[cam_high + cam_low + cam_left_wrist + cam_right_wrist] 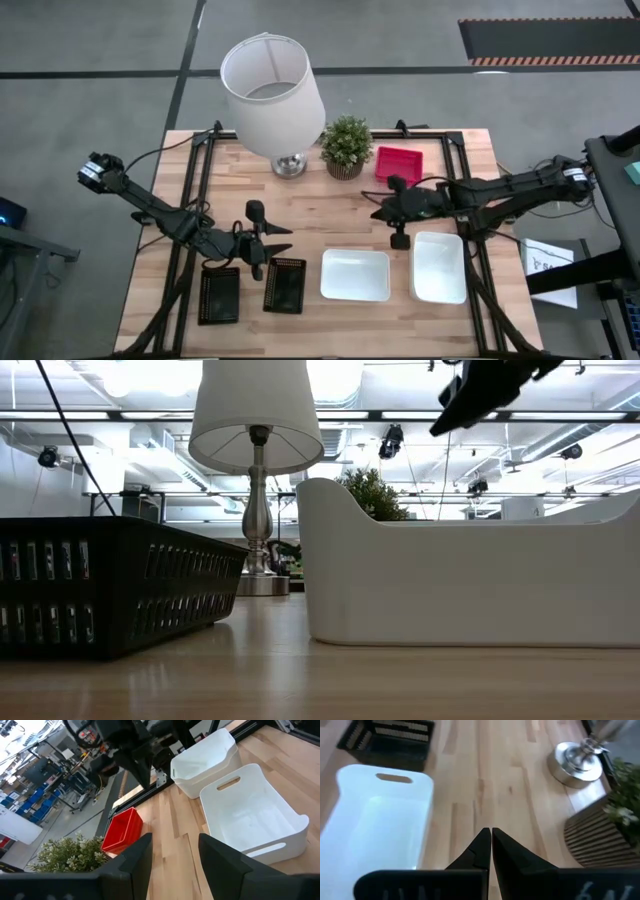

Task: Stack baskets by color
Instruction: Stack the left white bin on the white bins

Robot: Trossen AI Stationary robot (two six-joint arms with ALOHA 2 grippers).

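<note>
A red basket (398,163) stands at the table's far right, beside the potted plant. Two black baskets (219,295) (285,285) sit side by side at the near left. Two white baskets (355,275) (440,267) rest flat on their bottoms at the near right. My left gripper (288,241) hovers open above the table just beyond the black baskets, with nothing between its fingers (145,852). My right gripper (376,213) is shut and empty in the air over the table's middle, between the red basket and the white ones; its closed tips (491,837) point toward bare wood.
A lamp with a white shade (272,90) and a metal base (575,760) stands at the far middle, with the potted plant (346,147) right of it. Bare wood lies in the table's middle between the two grippers.
</note>
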